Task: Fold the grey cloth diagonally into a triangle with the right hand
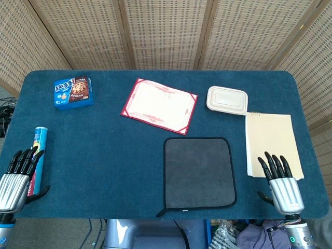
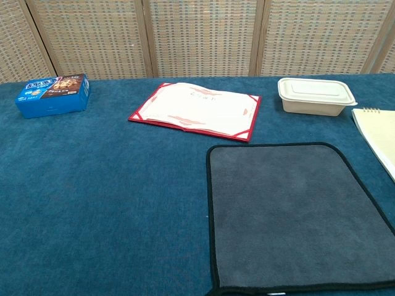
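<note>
The grey cloth (image 1: 199,173) with a black hem lies flat and unfolded on the blue table, right of centre near the front edge; the chest view shows the grey cloth (image 2: 290,213) filling its lower right. My right hand (image 1: 280,181) hovers at the front right corner, palm down, fingers apart and holding nothing, a short way right of the cloth. At the front left edge my left hand (image 1: 18,179) hovers with fingers spread, empty. Neither hand shows in the chest view.
A yellow notepad (image 1: 272,142) lies just beyond my right hand. Behind the cloth are a red-bordered certificate folder (image 1: 160,105) and a beige lidded box (image 1: 227,99). A blue cookie box (image 1: 73,92) sits far left; a blue tube (image 1: 39,145) lies by my left hand.
</note>
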`<state>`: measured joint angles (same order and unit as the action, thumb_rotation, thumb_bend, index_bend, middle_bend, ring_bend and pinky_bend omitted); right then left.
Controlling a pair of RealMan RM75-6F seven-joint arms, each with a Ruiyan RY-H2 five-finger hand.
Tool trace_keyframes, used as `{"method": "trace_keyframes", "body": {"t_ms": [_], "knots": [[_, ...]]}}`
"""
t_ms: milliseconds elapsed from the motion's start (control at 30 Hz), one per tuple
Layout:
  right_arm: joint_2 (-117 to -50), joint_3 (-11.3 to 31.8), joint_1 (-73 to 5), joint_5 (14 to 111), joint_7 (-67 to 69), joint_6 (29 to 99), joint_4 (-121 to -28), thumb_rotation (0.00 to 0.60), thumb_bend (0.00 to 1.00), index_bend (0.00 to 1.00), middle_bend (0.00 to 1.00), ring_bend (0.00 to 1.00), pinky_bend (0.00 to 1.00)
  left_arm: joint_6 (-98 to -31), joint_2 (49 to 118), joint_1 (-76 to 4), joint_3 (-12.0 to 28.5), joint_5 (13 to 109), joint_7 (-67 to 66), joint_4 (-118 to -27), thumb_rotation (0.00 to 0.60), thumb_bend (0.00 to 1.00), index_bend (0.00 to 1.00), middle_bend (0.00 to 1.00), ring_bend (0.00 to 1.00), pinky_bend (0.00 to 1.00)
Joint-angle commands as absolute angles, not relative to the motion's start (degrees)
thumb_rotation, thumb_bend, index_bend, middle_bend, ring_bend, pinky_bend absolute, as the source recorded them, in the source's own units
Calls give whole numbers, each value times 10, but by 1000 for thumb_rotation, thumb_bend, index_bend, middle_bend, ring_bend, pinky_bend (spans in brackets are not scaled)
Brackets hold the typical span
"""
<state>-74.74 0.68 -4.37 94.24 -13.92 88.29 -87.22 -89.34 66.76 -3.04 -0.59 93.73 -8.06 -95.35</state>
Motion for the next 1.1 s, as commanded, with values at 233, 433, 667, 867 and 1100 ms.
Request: {"method": "trace_keyframes", "body": {"t_ms": [233, 433, 667, 867, 1100], "knots": [[-748, 4, -44, 948, -140, 883, -875, 600, 101, 50, 0, 0, 0, -895, 666, -30, -6, 938, -78, -956, 600, 212, 0, 0, 0, 0], [-750, 1, -44, 953, -144, 882, -878, 600, 100, 50, 0, 0, 0, -896, 665, -30, -5, 939, -74, -955, 600, 212, 0, 0, 0, 0], [-747, -10, -41, 966, -148, 884, -890, 600, 100, 50, 0, 0, 0, -896, 665, -31, -3, 937, -74, -957, 600, 213, 0, 0, 0, 0], [-746, -25, -35, 973, -153, 879, -896, 600, 101, 53, 0, 0, 0, -896, 664, -31, -3, 936, -73, -958, 600, 212, 0, 0, 0, 0], [-774, -46, -20, 1009, -162, 900, -880, 600, 101, 96, 0, 0, 0, -896, 664, -31, -1, 934, -73, -959, 600, 212, 0, 0, 0, 0]]}}
